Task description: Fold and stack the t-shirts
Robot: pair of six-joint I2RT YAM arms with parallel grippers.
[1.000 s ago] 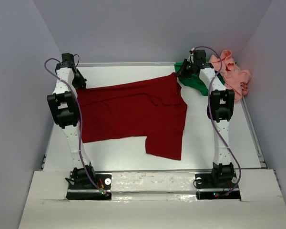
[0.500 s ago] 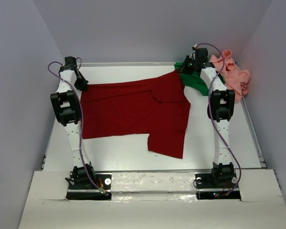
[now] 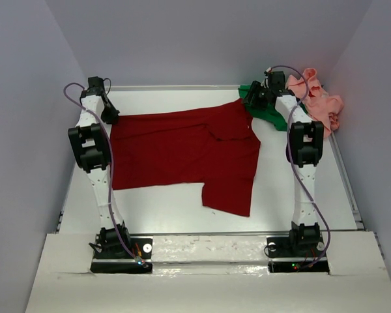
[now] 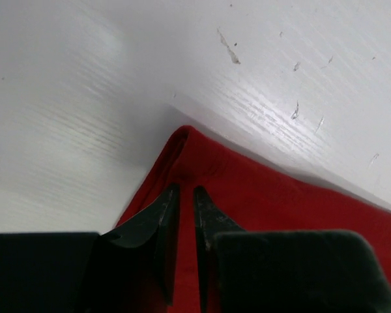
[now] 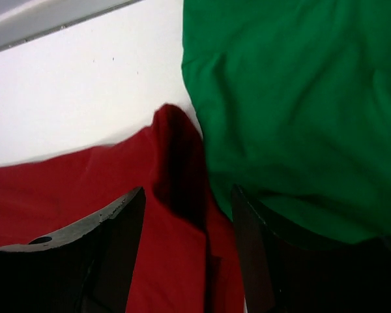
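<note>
The dark red t-shirt (image 3: 182,153) lies spread flat across the white table, one sleeve hanging toward the near edge. My left gripper (image 3: 111,117) sits at its far left corner. In the left wrist view the jaws (image 4: 184,189) are a narrow slit apart, with a ridge of the red cloth (image 4: 280,202) running into the slit. My right gripper (image 3: 251,99) is at the shirt's far right corner. Its jaws (image 5: 188,190) stand wide apart over the red cloth (image 5: 65,189), touching nothing. The bright green t-shirt (image 5: 293,98) lies bunched right beside it, and the salmon pink t-shirt (image 3: 319,101) is crumpled to the right of that.
The white table (image 3: 163,208) has a raised rim along its far edge (image 3: 182,87) and its right edge (image 3: 347,176). Grey walls close in on three sides. The green t-shirt (image 3: 274,116) and the pink one fill the far right corner.
My right gripper has opened and let go of the red shirt's far right corner. The shirt has slid slightly right and settled flat. The left arm moved a little right, then held still.
</note>
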